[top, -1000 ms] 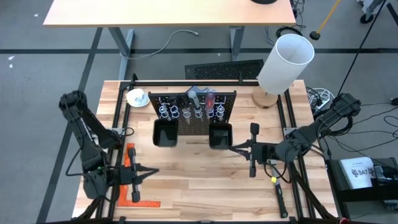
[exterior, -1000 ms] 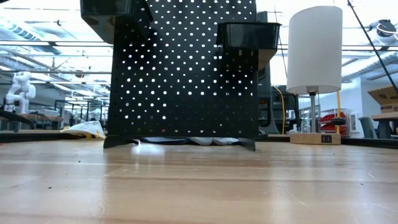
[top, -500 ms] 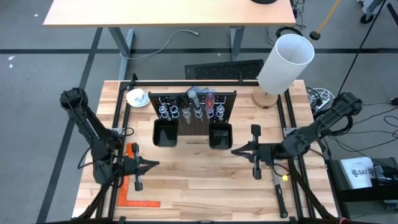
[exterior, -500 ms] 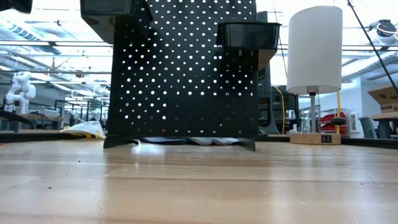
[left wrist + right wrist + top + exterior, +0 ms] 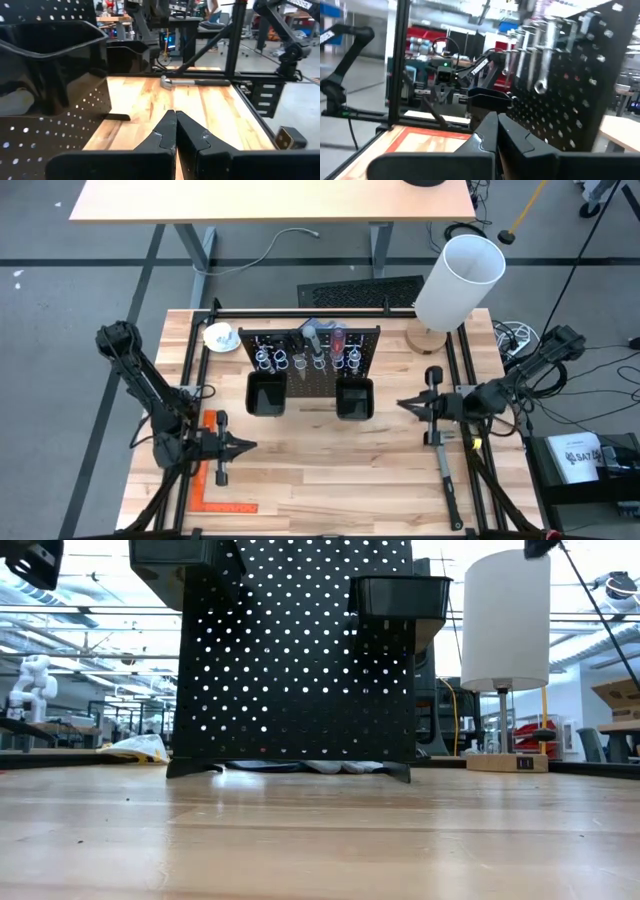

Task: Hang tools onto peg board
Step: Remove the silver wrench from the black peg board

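Pale butcher-block planks make up the table (image 5: 320,480), framed by a black rail, with grey floor all round and a second, bare desk beyond it. Starting at the left, the left arm reaches in over the near-left corner, above an orange L-shaped square (image 5: 208,485) lying flat on the wood. The left gripper (image 5: 248,446) points toward the middle of the table with its two dark fingers pressed tight together and nothing between them; its own camera shows the fingertips (image 5: 175,117) meeting in a thin seam.

Moving along, a small white dish (image 5: 219,336) sits at the far-left edge, just beside the peg board (image 5: 312,360). The board stands upright in the far middle of the table, with two black square bins (image 5: 267,394) hooked on its front. The tools (image 5: 318,348) already hang in the row of wire rings along the board's top: silvery wrenches, a red-handled screwdriver and others I cannot tell apart.

To the right, a tall white lamp (image 5: 458,280) on a wooden base stands at the far-right corner. Nearer, the right gripper (image 5: 402,405) hovers over the right side of the table, aimed at the board, fingers closed on nothing. A dark-handled hammer (image 5: 192,82) lies along the right edge.
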Controlling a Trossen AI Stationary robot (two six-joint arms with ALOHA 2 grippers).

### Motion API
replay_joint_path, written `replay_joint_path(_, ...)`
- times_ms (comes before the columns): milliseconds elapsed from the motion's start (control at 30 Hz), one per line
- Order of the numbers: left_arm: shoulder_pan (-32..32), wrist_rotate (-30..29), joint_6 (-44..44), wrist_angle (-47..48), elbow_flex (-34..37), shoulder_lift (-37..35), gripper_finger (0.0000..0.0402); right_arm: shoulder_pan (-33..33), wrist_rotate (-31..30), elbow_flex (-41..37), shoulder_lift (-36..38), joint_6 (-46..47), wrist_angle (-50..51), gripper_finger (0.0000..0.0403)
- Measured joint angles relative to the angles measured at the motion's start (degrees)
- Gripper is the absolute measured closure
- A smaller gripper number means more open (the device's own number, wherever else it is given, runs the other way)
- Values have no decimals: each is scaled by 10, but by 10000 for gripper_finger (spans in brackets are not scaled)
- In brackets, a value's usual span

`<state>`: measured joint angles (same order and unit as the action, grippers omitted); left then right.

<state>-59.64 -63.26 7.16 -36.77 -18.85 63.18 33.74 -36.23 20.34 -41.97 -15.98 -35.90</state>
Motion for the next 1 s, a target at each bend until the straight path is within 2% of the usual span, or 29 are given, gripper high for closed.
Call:
replay_joint_path(167, 13, 0, 0, 0, 0, 0, 397, 0, -1, -54, 44, 3, -59, 403)
replay_joint_path(433, 34, 0, 0, -2, 0, 0, 393, 0, 4, -66, 61, 5, -65, 403)
replay_joint_path(633, 105, -33, 55, -2, 0, 0, 374, 0, 6, -66, 60, 19, -76, 403)
replay_joint_path(700, 133, -26, 70, -1, 0, 1, 372, 0, 6, -66, 60, 19, -76, 403)
replay_joint_path(800, 168, 10, 54, -5, 0, 0, 371, 0, 6, -66, 59, 20, -76, 403)
replay_joint_path(900, 190, 110, 44, -6, 0, 0, 371, 0, 5, -66, 59, 20, -76, 403)
replay_joint_path(1000, 206, 177, 45, -6, 0, 0, 371, 0, 3, -66, 59, 19, -76, 403)
